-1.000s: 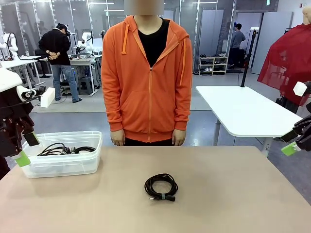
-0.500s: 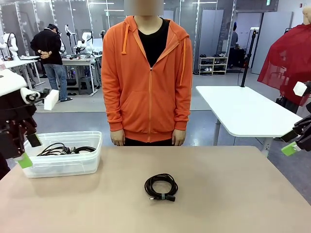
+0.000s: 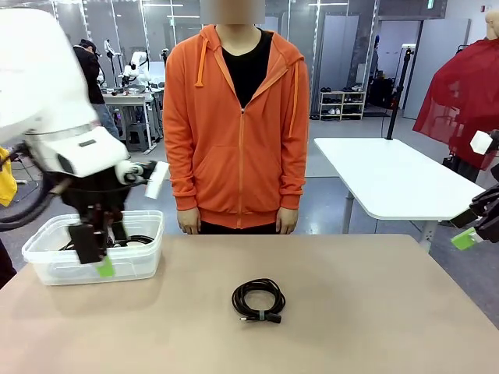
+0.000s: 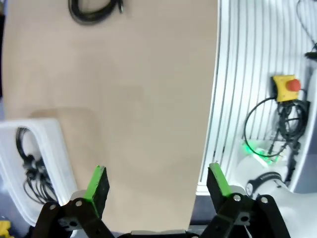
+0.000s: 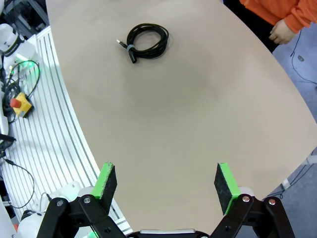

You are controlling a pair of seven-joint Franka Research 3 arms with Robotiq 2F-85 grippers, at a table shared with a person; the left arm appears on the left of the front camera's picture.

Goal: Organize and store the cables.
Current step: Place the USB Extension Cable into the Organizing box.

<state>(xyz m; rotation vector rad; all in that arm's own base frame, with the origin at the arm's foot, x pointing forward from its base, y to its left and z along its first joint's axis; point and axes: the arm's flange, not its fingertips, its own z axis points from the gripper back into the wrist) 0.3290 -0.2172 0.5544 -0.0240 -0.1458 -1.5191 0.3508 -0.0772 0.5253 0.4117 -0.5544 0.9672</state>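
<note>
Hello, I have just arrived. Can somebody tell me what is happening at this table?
The robot is putting cables away. The left gripper hangs open and empty at the front of a clear plastic bin, which already holds some black cables. One coiled black cable lies on the middle of the table, touched by nothing. The right gripper is open and empty at the table's right edge. A person in an orange hoodie stands at the far side, hands down.

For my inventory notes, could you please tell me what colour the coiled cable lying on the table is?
The coiled cable is black, clearest in the right wrist view.
</note>
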